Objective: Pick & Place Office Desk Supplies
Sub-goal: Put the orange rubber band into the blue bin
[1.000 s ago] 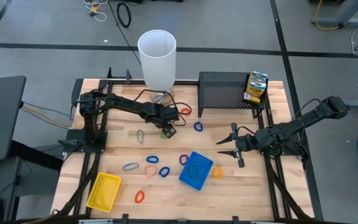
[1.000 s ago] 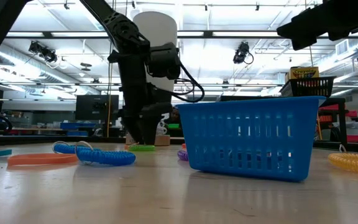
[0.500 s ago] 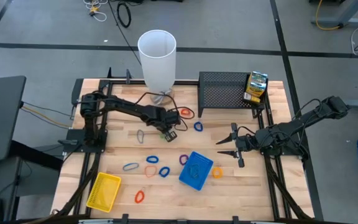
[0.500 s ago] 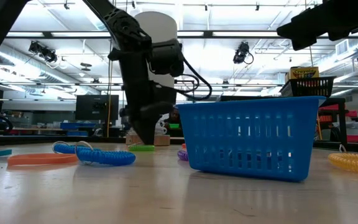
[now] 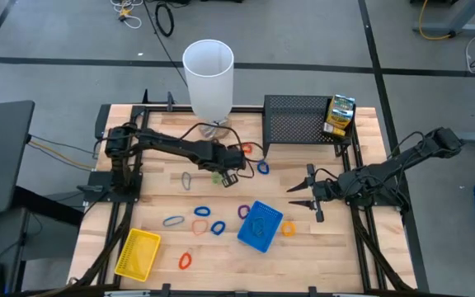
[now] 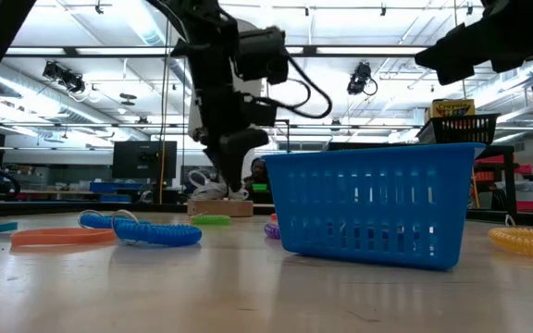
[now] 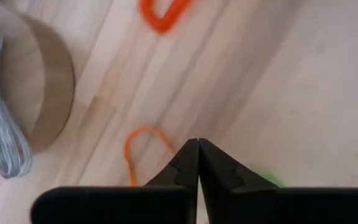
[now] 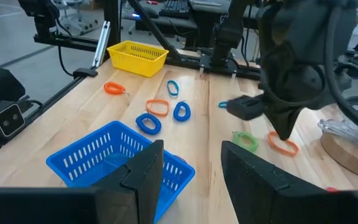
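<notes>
The high view takes in the whole desk (image 5: 361, 132): the tall white cylinder (image 5: 209, 78) and black mesh rack (image 5: 299, 124) lie beyond both grippers, with a green-yellow printed box (image 5: 340, 115) in the rack's corner; its print is too small to read. The blue tray (image 5: 260, 225) lies just in front of the right gripper (image 5: 303, 198), and the yellow tray (image 5: 138, 252) sits well away from the left gripper (image 5: 232, 172), at the desk's near left corner. Rubber-band loops are scattered between them.

The left wrist view adds what the high view cannot: the left gripper's fingers (image 7: 185, 168) are pressed tip to tip with nothing between them, raised above a thin orange loop (image 7: 143, 143) and a green loop (image 7: 267, 180) that lie just beside them.

The right wrist view shows the right gripper's fingers (image 8: 143, 167) standing apart and empty, beside the blue tray.

The low view shows the blue tray's slotted wall and a blue loop (image 6: 155, 232) and an orange loop (image 6: 61, 237) lying flat.
</notes>
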### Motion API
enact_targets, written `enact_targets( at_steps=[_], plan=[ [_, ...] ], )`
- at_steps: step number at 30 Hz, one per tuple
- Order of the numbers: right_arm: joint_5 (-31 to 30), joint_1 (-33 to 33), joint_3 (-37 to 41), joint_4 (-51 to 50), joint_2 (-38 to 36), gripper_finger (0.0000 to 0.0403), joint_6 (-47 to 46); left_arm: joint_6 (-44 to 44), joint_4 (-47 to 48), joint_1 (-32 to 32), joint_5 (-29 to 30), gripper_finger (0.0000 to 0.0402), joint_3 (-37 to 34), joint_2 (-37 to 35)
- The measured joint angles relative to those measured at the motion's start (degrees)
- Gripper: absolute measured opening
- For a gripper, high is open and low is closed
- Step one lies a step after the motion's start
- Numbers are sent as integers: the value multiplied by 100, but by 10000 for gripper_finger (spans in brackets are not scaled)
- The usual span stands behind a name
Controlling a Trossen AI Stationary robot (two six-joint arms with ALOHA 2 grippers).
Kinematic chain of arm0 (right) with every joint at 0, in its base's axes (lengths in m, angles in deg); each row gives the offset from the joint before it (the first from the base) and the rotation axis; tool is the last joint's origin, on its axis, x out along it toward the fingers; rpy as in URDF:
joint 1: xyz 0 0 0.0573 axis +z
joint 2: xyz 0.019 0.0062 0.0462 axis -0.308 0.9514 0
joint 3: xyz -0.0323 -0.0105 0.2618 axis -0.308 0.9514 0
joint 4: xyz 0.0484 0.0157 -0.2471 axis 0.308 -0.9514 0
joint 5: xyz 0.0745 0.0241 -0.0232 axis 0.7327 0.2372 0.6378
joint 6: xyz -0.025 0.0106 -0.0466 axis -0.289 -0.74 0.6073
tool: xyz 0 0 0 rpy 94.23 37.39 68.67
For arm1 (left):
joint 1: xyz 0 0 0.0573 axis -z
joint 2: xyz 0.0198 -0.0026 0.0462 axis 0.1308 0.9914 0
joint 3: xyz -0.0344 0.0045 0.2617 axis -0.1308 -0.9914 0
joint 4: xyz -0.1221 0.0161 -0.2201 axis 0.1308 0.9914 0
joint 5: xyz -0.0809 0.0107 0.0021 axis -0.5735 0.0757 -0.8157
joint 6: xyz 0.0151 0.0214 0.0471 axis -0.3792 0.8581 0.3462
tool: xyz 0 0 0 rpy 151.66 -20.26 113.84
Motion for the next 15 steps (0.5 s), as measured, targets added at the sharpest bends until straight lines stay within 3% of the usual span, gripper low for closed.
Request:
enact_targets(
  at_steps=[9,15],
  plan=[
    [0,0,33,147,0,169,13,-176,68,-436,30,119,-448,32],
    [0,0,35,152,0,169,37,-36,-162,-514,-424,207,-664,32]
  ],
)
